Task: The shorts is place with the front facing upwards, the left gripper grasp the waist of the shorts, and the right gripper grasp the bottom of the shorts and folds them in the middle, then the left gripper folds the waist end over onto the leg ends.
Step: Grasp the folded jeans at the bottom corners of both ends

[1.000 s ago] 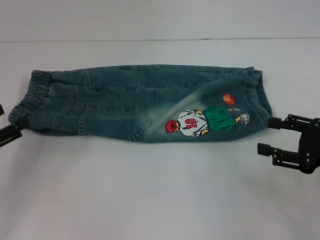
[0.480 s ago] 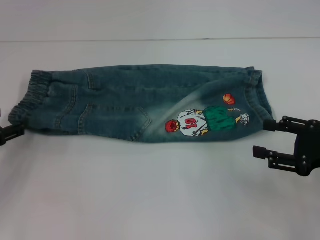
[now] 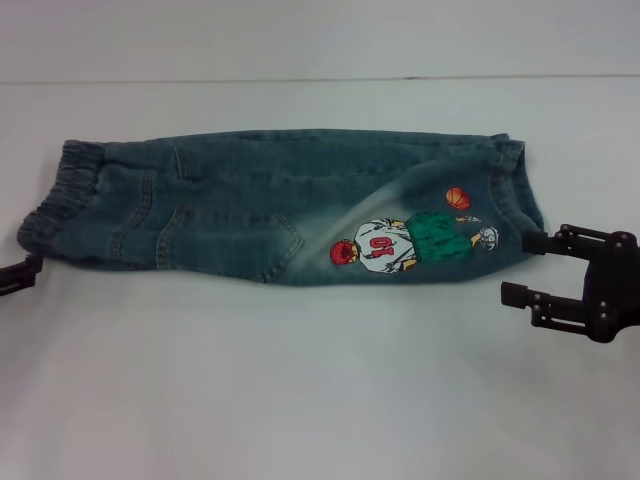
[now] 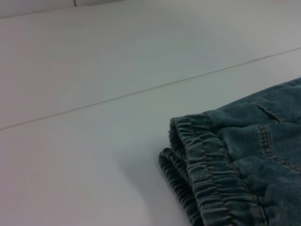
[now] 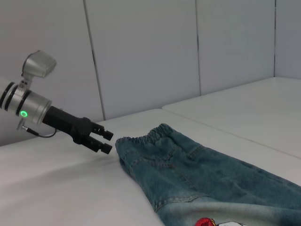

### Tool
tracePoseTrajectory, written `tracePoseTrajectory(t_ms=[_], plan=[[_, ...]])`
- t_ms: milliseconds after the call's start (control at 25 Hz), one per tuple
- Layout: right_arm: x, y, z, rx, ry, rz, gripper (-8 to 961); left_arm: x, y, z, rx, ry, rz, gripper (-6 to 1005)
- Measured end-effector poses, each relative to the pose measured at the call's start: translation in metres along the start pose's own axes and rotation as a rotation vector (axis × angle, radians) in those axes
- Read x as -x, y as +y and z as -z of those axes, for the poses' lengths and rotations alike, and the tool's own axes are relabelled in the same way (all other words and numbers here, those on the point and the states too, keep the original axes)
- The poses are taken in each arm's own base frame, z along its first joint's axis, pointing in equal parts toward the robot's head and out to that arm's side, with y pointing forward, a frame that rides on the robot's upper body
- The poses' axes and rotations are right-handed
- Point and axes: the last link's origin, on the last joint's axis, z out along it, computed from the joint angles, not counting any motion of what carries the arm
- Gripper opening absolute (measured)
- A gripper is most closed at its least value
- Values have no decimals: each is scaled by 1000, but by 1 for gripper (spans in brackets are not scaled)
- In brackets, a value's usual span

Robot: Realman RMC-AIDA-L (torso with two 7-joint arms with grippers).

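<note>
The blue denim shorts [image 3: 270, 205] lie flat on the white table, folded lengthwise, with the elastic waist [image 3: 62, 190] at the left and the leg ends [image 3: 512, 180] at the right. A cartoon basketball print [image 3: 405, 242] faces up near the leg ends. My left gripper [image 3: 18, 275] sits at the picture's left edge, just below the waist corner, holding nothing. In the right wrist view the left gripper [image 5: 106, 141] shows its fingers apart beside the waist [image 5: 141, 140]. My right gripper [image 3: 523, 268] stands open just right of the leg ends, apart from the cloth.
The white table [image 3: 320, 390] spreads around the shorts, with its far edge line [image 3: 320, 79] behind them. Grey wall panels [image 5: 141, 52] stand beyond the table. The left wrist view shows the gathered waist [image 4: 207, 160] close up.
The left gripper has drawn back to the left and lower, away from the waist. The right gripper has shifted slightly left toward the leg ends. The shorts have not moved.
</note>
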Motion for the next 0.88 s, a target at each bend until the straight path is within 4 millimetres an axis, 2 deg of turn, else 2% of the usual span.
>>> tracePoseTrajectory(t_ms=[680,880], plan=[[1,-1,-3,1,6,-7,748,-17,14,-23,76,-14,-85,842],[1,-2,-4,-2,8,-6,749,-17,14,-23,80,-15,-83,652]])
